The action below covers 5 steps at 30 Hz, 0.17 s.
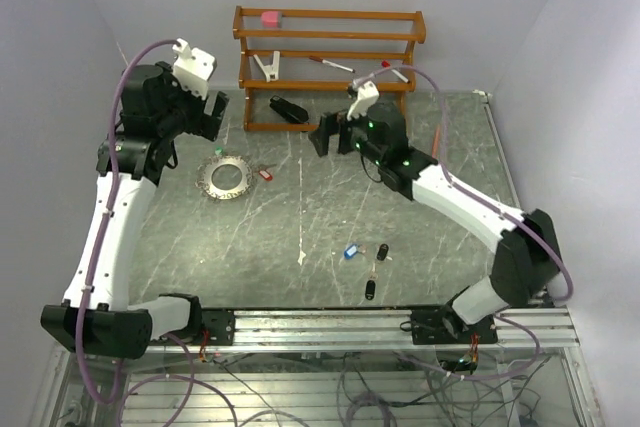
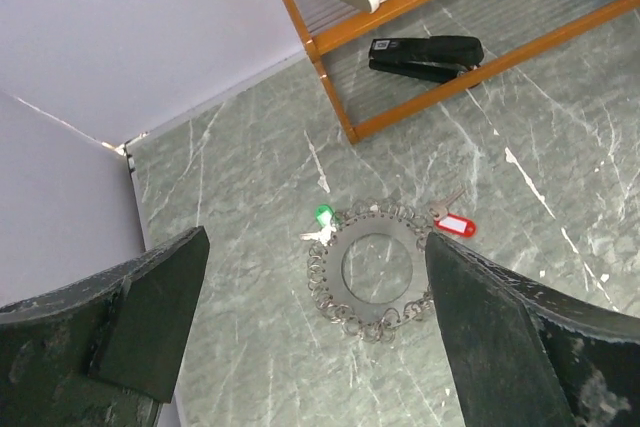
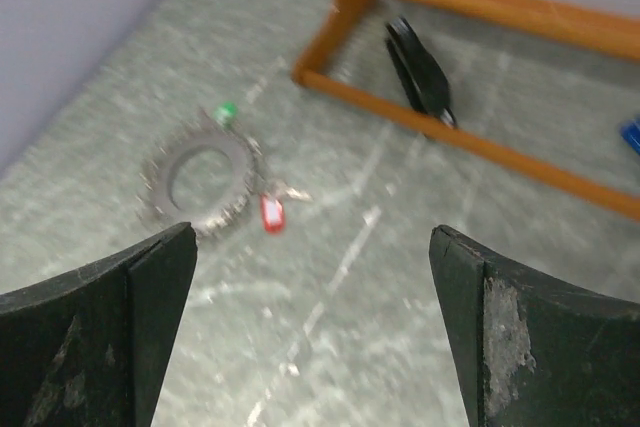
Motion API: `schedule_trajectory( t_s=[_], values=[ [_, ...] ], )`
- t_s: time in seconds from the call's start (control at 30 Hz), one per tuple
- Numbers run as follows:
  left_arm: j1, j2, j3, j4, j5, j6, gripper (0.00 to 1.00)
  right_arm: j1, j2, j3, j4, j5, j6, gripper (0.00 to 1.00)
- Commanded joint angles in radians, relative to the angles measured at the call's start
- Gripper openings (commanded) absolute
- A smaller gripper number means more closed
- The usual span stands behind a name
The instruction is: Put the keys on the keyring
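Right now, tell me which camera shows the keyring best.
The left wrist view: the keyring lies sharp and whole, its toothed rim and red tag clear. The right wrist view shows it blurred; the top view shows it whole but small.

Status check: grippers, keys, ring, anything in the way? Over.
Grippers open, empty, raised: left gripper, right gripper. On table: ring flat, green key at its rim; blue key, two black keys loose, apart from it. Nothing blocking them.
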Motion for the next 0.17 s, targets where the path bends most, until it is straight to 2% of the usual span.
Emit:
schedule_trajectory(
  t_s=[0.0,0.13],
  values=[
    [0.045,-0.016,-0.026,0.057,0.082,-0.06,1.0,0.004,-0.127,-0.133,-0.2,0.217,-0.058,1.0],
    [0.088,-0.028,-0.076,0.077,0.135,-0.091,1.0,0.002,-0.206,-0.166,-0.275,0.322,-0.002,1.0]
  ],
)
